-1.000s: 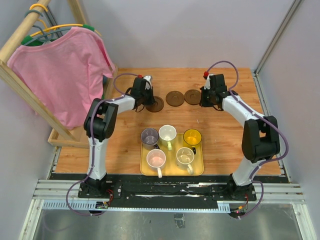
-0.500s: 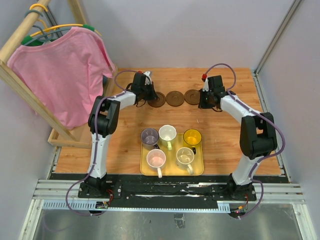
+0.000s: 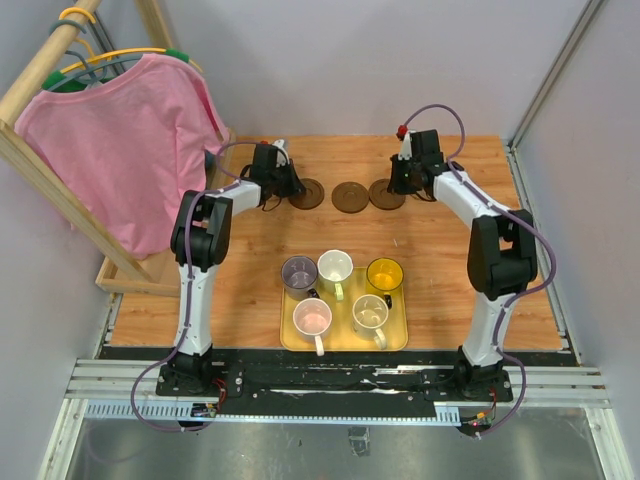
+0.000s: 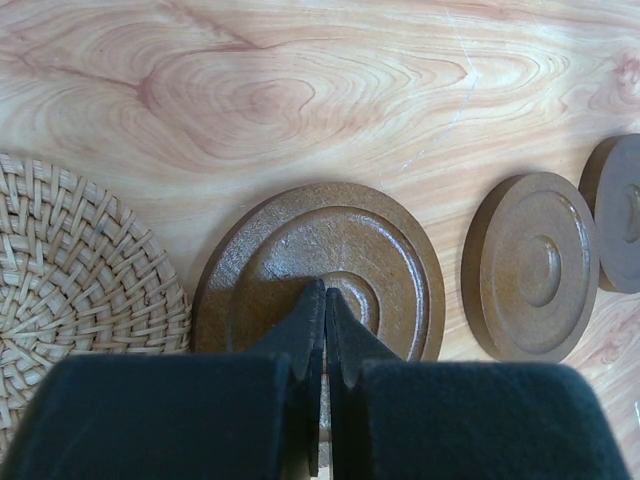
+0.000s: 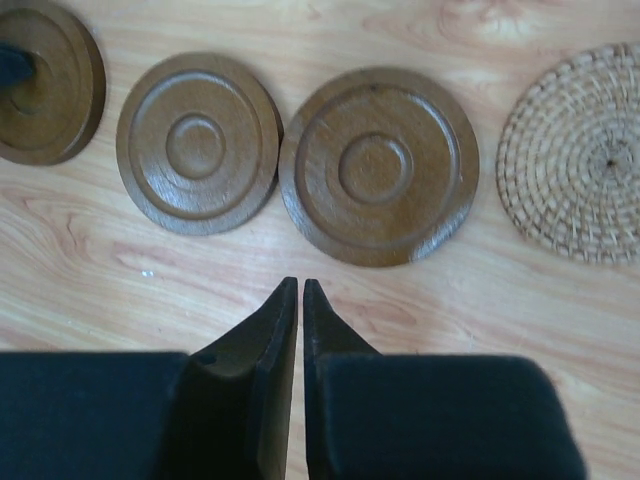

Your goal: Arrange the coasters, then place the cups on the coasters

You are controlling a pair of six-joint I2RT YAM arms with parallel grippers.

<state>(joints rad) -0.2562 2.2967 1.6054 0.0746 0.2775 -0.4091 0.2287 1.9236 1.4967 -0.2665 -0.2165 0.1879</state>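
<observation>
From above, shows three brown coasters [image 3: 350, 196] rowed at far side, five cups [image 3: 335, 266] on tray [image 3: 345, 340], none placed. Left wrist: left claw [image 4: 324, 300] closed, empty, tips at leftmost disc [image 4: 340, 250], wicker coaster [image 4: 80, 260] just beside. Right wrist: right claw [image 5: 300, 290] nearly closed, empty, short of discs.

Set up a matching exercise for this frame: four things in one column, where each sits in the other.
Things:
1. left tool
2. right tool
3. yellow cup
4. pink shirt

Places:
A. on the tray
B. hanging from the wooden rack
C. tip over a dark wooden coaster
D. tip over bare tabletop, short of the coasters

Pairs: 1-C, 2-D, 3-A, 4-B
</observation>
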